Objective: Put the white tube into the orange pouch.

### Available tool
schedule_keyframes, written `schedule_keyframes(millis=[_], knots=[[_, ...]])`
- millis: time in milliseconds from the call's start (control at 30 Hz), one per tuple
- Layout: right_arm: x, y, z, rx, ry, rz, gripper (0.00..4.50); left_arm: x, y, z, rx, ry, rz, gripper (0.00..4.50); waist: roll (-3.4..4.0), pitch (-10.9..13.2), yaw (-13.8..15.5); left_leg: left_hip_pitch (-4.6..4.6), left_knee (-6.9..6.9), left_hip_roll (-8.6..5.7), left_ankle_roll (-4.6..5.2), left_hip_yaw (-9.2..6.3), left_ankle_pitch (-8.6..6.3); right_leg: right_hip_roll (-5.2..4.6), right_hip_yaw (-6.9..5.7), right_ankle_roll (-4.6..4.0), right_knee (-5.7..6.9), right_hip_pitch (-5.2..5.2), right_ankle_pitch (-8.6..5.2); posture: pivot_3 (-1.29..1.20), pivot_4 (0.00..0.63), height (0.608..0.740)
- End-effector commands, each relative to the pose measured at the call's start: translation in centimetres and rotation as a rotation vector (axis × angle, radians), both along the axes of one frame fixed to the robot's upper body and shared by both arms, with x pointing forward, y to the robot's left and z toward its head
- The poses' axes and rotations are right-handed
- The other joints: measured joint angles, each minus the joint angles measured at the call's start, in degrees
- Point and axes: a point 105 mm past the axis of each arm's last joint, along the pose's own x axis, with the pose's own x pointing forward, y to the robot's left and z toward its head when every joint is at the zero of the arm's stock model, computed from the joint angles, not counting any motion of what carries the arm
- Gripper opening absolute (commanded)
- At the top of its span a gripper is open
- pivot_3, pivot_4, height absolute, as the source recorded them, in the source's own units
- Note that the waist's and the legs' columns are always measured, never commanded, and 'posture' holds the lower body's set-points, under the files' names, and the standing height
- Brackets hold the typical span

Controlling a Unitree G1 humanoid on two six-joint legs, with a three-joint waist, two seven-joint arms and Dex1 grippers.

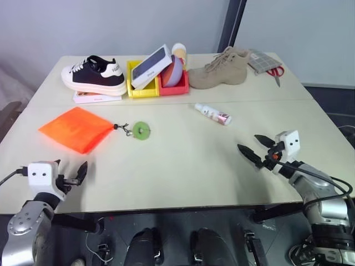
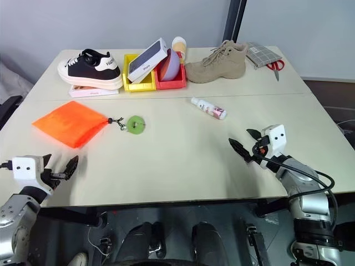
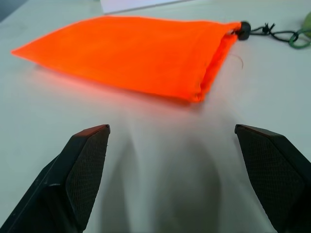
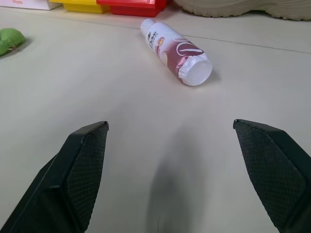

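On our pale tabletop the white tube lies flat, base end toward our right gripper, spread wide and empty, nearer than our left gripper, equally wide and empty, facing the orange pouch.

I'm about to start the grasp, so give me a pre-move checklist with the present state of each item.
1. Right gripper open: ok.
2. Left gripper open: ok.
3. Tube lying free on the table, nothing touching it: ok.
4. Bare table between right gripper and tube: ok.
5. Pouch flat, within the left gripper's side: ok.
6. Pouch mouth open enough for the tube: cannot tell.
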Motion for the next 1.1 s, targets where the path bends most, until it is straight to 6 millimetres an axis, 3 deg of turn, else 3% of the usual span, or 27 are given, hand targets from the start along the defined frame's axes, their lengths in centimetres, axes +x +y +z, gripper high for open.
schedule_keyframes(millis=[33, 300, 533, 767, 1100], knots=[[0.2, -0.1, 1.3, 0.001, -0.05, 0.001, 4.29, 0.2, 0.0, 1.4, 0.019, -0.039, -0.01, 4.42, 0.0, 0.0, -0.01, 0.0, -0.01, 0.0, 0.0, 0.0, 0.0, 0.0, 0.0, 0.0, 0.0, 0.0, 0.0, 0.0, 0.15, 0.74], [0.5, 0.8, 1.7, 0.006, -0.061, 0.027, 4.29, 1.5, -2.2, 3.2, 0.062, -0.091, -0.105, 4.42, 0.0, 0.0, -0.04, 0.0, -0.06, -0.01, 0.0, 0.01, 0.0, -0.01, 0.0, -0.02, -0.03, -0.01, 0.0, 0.0, 0.15, 0.74], [0.1, 1.9, 1.8, 0.015, -0.069, 0.06, 4.29, 3.2, -5.3, 4.7, 0.255, -0.113, -0.234, 4.42, 0.0, 0.0, 0.03, 0.0, -0.26, -0.05, -0.04, 0.06, 0.03, -0.01, 0.01, -0.03, -0.1, 0.07, -0.01, 0.0, 0.15, 0.74], [-0.4, 4.5, 2.4, 0.034, -0.074, 0.155, 4.29, 7.0, -6.2, 5.1, 0.692, -0.078, -0.15, 4.42, 0.0, 0.0, 0.07, 0.0, -0.31, -0.09, -0.09, 0.06, 0.08, -0.01, 0.01, -0.02, -0.09, 0.13, 0.0, 0.0, 0.15, 0.74], [-0.9, 7.4, 2.7, 0.067, -0.087, 0.216, 4.29, 9.9, -5.9, 5.3, 0.771, -0.044, -0.033, 4.42, -0.02, 0.01, 0.08, 0.01, -0.44, -0.09, -0.06, 0.1, 0.27, 0.09, -0.01, 0.22, 0.02, 0.06, 0.12, 0.0, 0.15, 0.74]])
